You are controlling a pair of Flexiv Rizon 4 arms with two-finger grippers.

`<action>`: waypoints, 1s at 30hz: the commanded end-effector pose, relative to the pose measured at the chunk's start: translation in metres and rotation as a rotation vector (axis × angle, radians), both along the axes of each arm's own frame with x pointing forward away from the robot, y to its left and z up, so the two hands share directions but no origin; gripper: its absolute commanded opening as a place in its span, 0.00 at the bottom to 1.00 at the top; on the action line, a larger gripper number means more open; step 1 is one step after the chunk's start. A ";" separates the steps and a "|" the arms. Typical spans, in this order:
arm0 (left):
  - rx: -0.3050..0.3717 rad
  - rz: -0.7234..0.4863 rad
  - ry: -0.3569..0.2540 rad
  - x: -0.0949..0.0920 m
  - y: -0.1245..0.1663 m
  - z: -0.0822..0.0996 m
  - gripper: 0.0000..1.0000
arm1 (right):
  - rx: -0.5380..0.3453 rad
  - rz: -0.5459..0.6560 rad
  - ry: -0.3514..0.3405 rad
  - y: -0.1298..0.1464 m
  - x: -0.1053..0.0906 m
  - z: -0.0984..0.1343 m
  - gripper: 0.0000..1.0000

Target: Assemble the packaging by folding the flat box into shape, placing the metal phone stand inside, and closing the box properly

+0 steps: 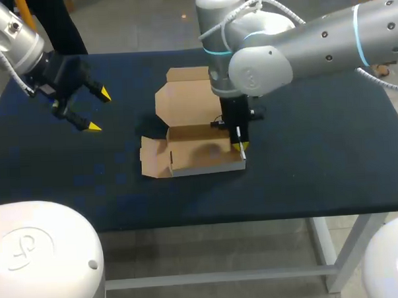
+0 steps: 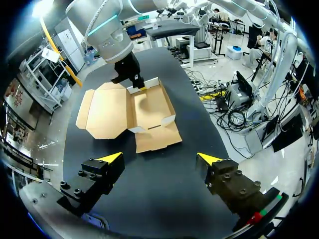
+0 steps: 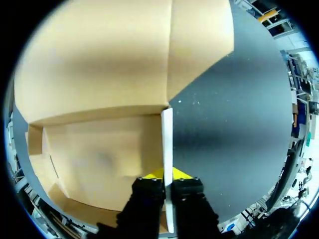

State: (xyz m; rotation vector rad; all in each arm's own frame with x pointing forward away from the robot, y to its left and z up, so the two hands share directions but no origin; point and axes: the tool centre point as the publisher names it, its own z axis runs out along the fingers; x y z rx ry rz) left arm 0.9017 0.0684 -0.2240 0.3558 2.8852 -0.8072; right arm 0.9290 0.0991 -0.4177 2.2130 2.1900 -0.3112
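Note:
A brown cardboard box (image 1: pixel 196 149) lies half folded in the middle of the dark table, its lid (image 1: pixel 183 100) flat behind the tray. My right gripper (image 1: pixel 240 147) points straight down at the tray's right wall (image 3: pixel 167 149). In the right wrist view its two fingers press that thin wall from both sides, so it is shut on the wall. My left gripper (image 1: pixel 97 111) hangs open above the table's left part, well clear of the box (image 2: pixel 132 109), with nothing between its yellow tips. No metal phone stand shows in any view.
A loose side flap (image 1: pixel 150 159) sticks out flat at the tray's left end. Bare dark table (image 1: pixel 331 156) stretches to the right of the box and along the front edge.

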 end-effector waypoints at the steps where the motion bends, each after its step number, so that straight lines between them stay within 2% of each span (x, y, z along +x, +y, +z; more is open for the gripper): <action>1: 0.004 0.000 0.002 -0.001 0.001 0.001 1.00 | -0.061 -0.010 0.031 -0.001 0.007 -0.006 0.00; 14: 0.004 0.000 0.002 -0.001 0.001 0.001 1.00 | -0.115 -0.036 0.023 -0.011 0.008 -0.008 0.00; 25: 0.004 0.000 0.002 -0.001 0.001 0.001 1.00 | 0.098 0.017 -0.011 -0.011 0.000 0.002 0.00; 30: 0.004 0.000 0.002 -0.001 0.001 0.001 1.00 | 0.140 0.038 -0.020 -0.008 -0.002 0.005 0.00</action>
